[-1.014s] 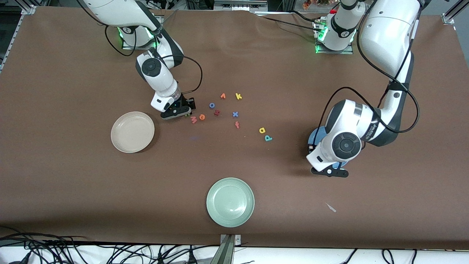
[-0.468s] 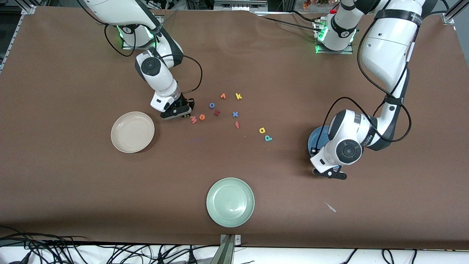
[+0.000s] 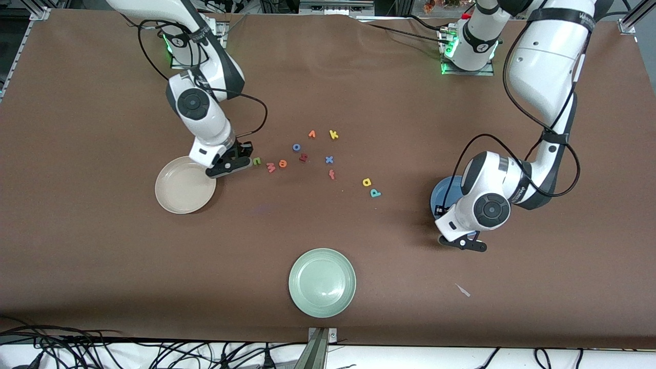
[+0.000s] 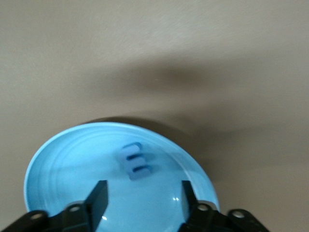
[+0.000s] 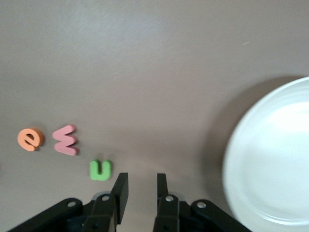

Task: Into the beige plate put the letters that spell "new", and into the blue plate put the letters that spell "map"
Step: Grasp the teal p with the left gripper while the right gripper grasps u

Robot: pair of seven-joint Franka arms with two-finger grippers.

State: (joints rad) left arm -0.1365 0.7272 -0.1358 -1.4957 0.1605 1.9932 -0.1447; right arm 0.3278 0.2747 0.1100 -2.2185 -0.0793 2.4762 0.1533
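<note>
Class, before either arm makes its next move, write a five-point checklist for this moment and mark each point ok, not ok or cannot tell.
1. Blue m lies in the blue plate: ok.
2. Left gripper open above the m: ok.
3. Right gripper holds the green n: not ok; shut and empty, n on the table beside it.
4. Beige plate holds a letter: not ok.
5. Yellow a and teal p unobstructed: ok.

R gripper (image 3: 229,165) over beige plate (image 3: 179,192) rim, green n (image 3: 257,161) on table beside; L gripper (image 3: 463,243) over blue plate (image 3: 442,190).
</note>
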